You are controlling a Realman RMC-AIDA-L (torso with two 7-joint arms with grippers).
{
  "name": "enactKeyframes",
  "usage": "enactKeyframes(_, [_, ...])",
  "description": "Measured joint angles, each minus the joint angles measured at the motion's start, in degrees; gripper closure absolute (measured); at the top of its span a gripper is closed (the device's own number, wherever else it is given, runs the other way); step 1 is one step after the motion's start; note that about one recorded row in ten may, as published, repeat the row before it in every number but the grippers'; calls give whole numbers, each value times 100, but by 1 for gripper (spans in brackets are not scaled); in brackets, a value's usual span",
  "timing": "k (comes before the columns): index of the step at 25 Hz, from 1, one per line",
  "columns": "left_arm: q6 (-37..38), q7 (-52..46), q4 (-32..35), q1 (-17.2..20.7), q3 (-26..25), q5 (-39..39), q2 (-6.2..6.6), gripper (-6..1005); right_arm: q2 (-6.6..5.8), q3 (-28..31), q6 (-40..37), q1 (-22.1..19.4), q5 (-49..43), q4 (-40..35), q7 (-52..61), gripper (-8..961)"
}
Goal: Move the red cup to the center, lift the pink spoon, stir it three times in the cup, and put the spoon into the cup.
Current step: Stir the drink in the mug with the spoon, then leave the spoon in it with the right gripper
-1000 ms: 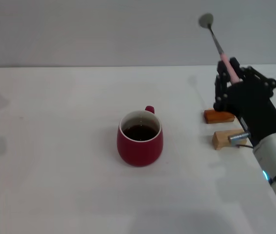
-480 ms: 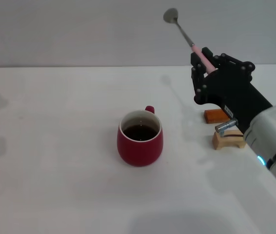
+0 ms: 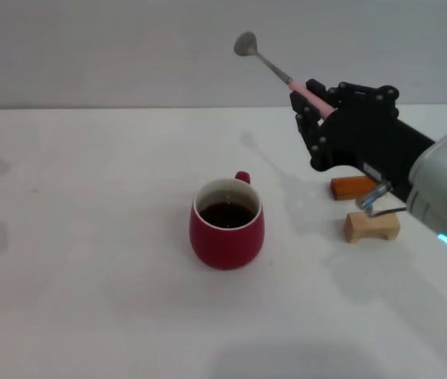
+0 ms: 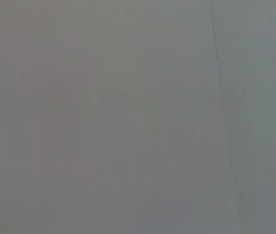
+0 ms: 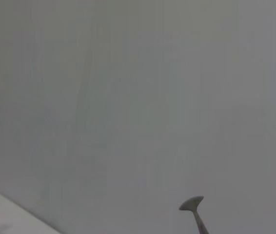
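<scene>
The red cup [image 3: 227, 224] stands in the middle of the white table [image 3: 89, 237], holding dark liquid, its handle turned to the far side. My right gripper [image 3: 312, 106] is raised above and to the right of the cup, shut on the pale pink handle of the pink spoon [image 3: 275, 69]. The spoon slants up and to the left, its silver bowl high against the grey wall. Only that bowl and neck of the pink spoon [image 5: 195, 212] appear in the right wrist view. The left gripper is out of view, and the left wrist view is plain grey.
Two small wooden blocks lie right of the cup, under my right arm: an orange-brown block [image 3: 351, 186] and a tan block [image 3: 372, 225]. A grey wall [image 3: 129, 47] rises behind the table's far edge.
My right gripper has carried the spoon leftward, toward the space above the cup, and the spoon leans further left. The cup has stayed put.
</scene>
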Motion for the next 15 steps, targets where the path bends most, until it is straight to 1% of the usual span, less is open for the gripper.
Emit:
enactKeyframes(3, [-3, 0, 0, 10, -2, -2, -4, 1001, 3, 322, 679, 12, 13, 251, -11, 795])
enactKeyframes(4, [-3, 0, 0, 13, -1, -2, -5, 1001, 30, 568, 1194, 31, 32, 440, -13, 795])
enactKeyframes(5, [-3, 0, 0, 13, -1, -2, -5, 1001, 30, 568, 1194, 31, 32, 440, -13, 795])
enactKeyframes(6, [-3, 0, 0, 20, -2, -3, -10, 1001, 69, 727, 1513, 41, 37, 546, -14, 795])
enactKeyframes(8, [-1, 0, 0, 23, -1, -3, -14, 1001, 217, 1142, 2250, 77, 52, 764, -15, 795])
enactKeyframes(9, [5, 0, 0, 26, -1, -5, -16, 1001, 403, 1620, 2967, 141, 80, 936, -19, 795])
enactKeyframes(10, [10, 0, 0, 26, 0, -2, -18, 1001, 403, 1620, 2967, 141, 80, 936, -19, 796])
enactKeyframes(12, [19, 0, 0, 26, 1, -4, -22, 1001, 571, 2073, 3690, 239, 155, 1061, -26, 797])
enactKeyframes(13, [22, 0, 0, 26, 1, -4, -28, 1001, 608, 2235, 3943, 304, 220, 1094, -26, 797])
enactKeyframes(14, [25, 0, 0, 26, 1, -5, -32, 1001, 628, 2516, 4399, 455, 388, 1128, -13, 797])
enactKeyframes(15, [25, 0, 0, 26, 1, -5, -32, 1001, 628, 2516, 4399, 455, 388, 1128, -13, 797])
